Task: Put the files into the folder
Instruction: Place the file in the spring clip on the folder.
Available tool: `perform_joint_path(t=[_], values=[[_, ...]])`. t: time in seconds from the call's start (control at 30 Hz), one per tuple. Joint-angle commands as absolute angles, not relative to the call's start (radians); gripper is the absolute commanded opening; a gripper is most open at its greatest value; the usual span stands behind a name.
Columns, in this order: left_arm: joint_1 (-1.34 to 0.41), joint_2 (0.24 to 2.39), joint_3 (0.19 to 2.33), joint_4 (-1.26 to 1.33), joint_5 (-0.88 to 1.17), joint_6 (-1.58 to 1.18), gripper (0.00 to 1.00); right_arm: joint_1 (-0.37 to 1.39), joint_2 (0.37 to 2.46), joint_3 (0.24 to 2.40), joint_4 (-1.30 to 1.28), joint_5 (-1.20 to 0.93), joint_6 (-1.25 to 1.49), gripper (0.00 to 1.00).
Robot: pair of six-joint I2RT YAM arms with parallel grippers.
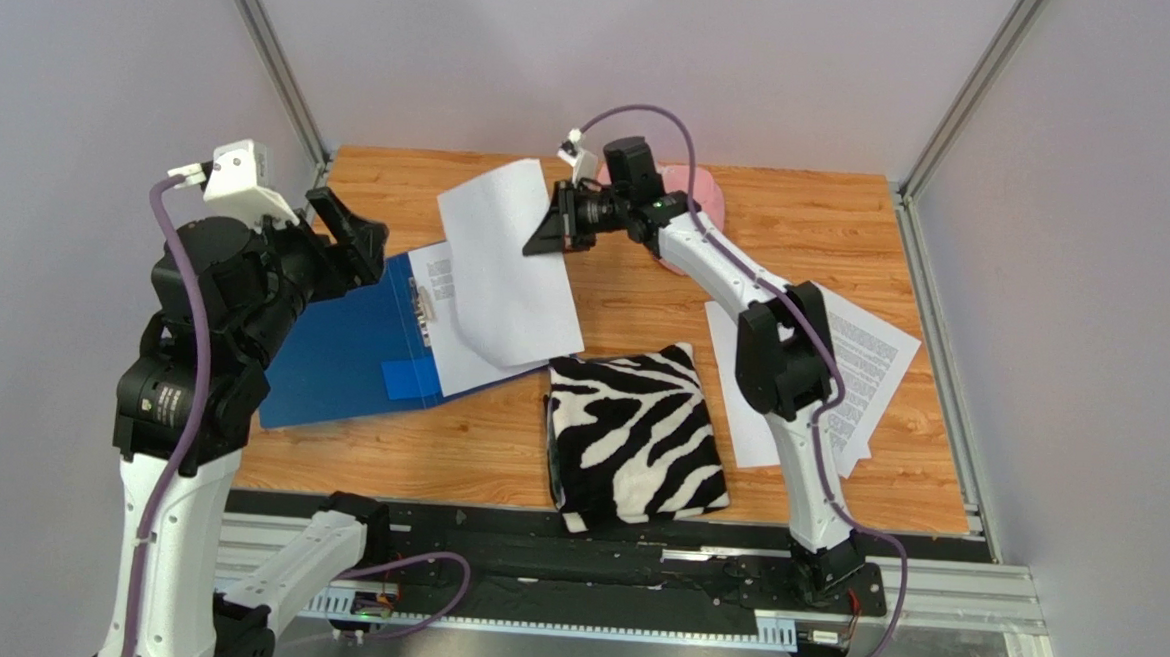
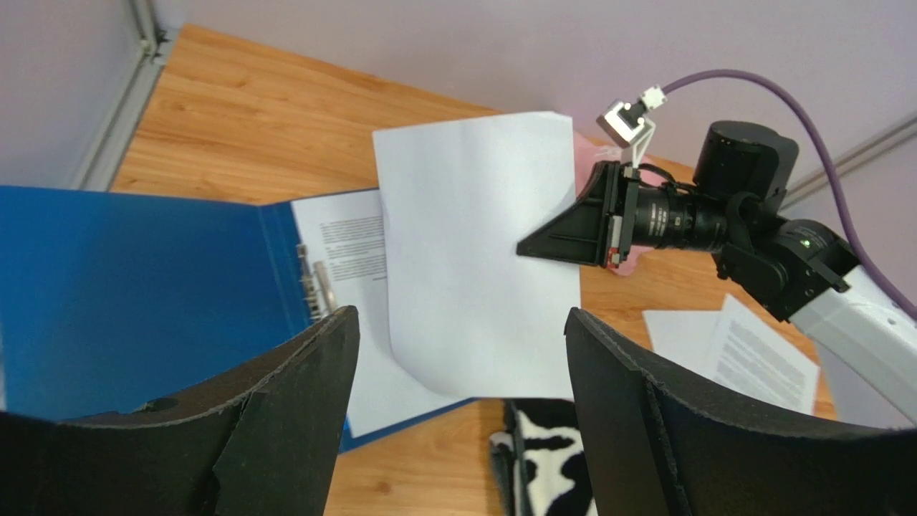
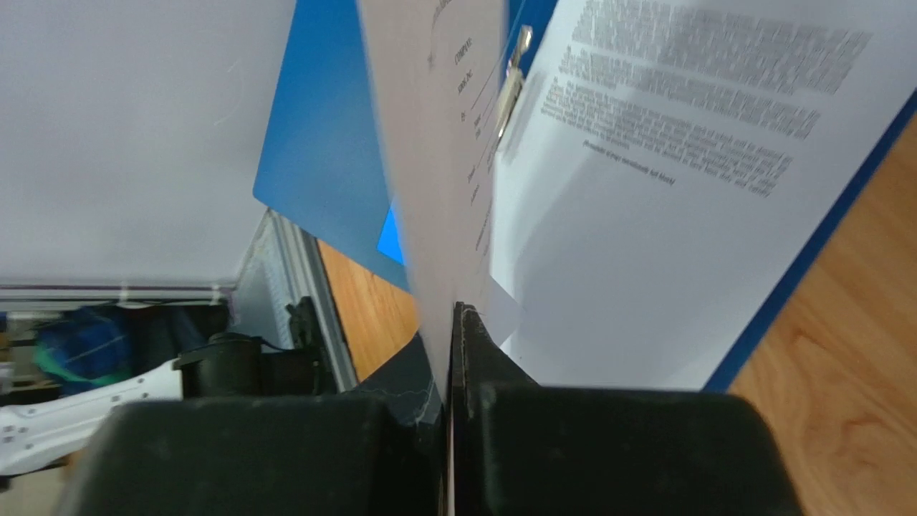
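The blue folder (image 1: 337, 349) lies open at the left of the table, its metal clip (image 2: 319, 286) showing, with a printed sheet (image 1: 438, 294) lying in it. My right gripper (image 1: 545, 231) is shut on the edge of a white paper sheet (image 1: 504, 264) and holds it raised over the folder's right half; the sheet curls down at its free end. It shows edge-on in the right wrist view (image 3: 447, 183). More files (image 1: 863, 376) lie at the right. My left gripper (image 1: 352, 235) is open and empty above the folder's far edge.
A zebra-striped folded cloth (image 1: 634, 436) lies at the front middle of the table. A pink object (image 1: 699, 200) sits at the back behind the right arm. Grey walls and metal rails (image 1: 938, 310) bound the table.
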State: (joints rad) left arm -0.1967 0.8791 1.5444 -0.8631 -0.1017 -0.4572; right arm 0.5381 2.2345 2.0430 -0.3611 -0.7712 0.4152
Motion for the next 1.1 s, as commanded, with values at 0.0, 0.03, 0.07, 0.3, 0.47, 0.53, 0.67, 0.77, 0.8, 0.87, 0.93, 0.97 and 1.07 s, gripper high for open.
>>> perform_joint_path(t=[0.0, 0.03, 0.07, 0.3, 0.47, 0.53, 0.67, 0.77, 0.8, 0.87, 0.93, 0.97, 1.07], values=[[-0.198, 0.882, 1.490, -0.928, -0.195, -0.339, 0.79, 0.525, 2.374, 2.124, -0.269, -0.966, 0.670, 0.00], [-0.198, 0.882, 1.480, -0.928, -0.192, -0.341, 0.79, 0.522, 2.423, 2.143, -0.282, -0.966, 0.673, 0.00], [-0.198, 0.881, 1.471, -0.924, -0.184, -0.341, 0.78, 0.519, 2.445, 2.179, -0.297, -0.969, 0.679, 0.00], [-0.198, 0.902, 1.413, -0.893, -0.121, -0.360, 0.76, 0.477, 2.537, 2.224, -0.290, -0.972, 0.752, 0.00], [-0.198, 0.910, 1.393, -0.865, -0.087, -0.374, 0.75, 0.463, 2.583, 2.293, -0.287, -0.979, 0.743, 0.00], [-0.198, 0.908, 1.387, -0.862, -0.080, -0.376, 0.75, 0.465, 2.640, 2.365, -0.313, -0.999, 0.732, 0.00], [-0.198, 0.902, 1.367, -0.854, -0.066, -0.382, 0.75, 0.475, 2.671, 2.381, -0.285, -1.000, 0.689, 0.00], [-0.198, 0.907, 1.355, -0.857, -0.058, -0.387, 0.75, 0.476, 2.675, 2.399, -0.273, -0.994, 0.647, 0.00], [-0.198, 0.905, 1.353, -0.857, -0.054, -0.387, 0.75, 0.474, 2.677, 2.407, -0.268, -1.000, 0.641, 0.00], [-0.198, 0.908, 1.351, -0.856, -0.046, -0.387, 0.75, 0.476, 2.684, 2.427, -0.275, -1.003, 0.614, 0.00], [-0.198, 0.908, 1.348, -0.853, -0.043, -0.387, 0.75, 0.477, 2.691, 2.434, -0.270, -1.014, 0.607, 0.00], [-0.198, 0.910, 1.341, -0.845, -0.035, -0.388, 0.75, 0.480, 2.698, 2.436, -0.270, -1.014, 0.600, 0.00], [-0.198, 0.914, 1.324, -0.836, -0.023, -0.396, 0.74, 0.500, 2.724, 2.459, -0.270, -1.023, 0.581, 0.00]])
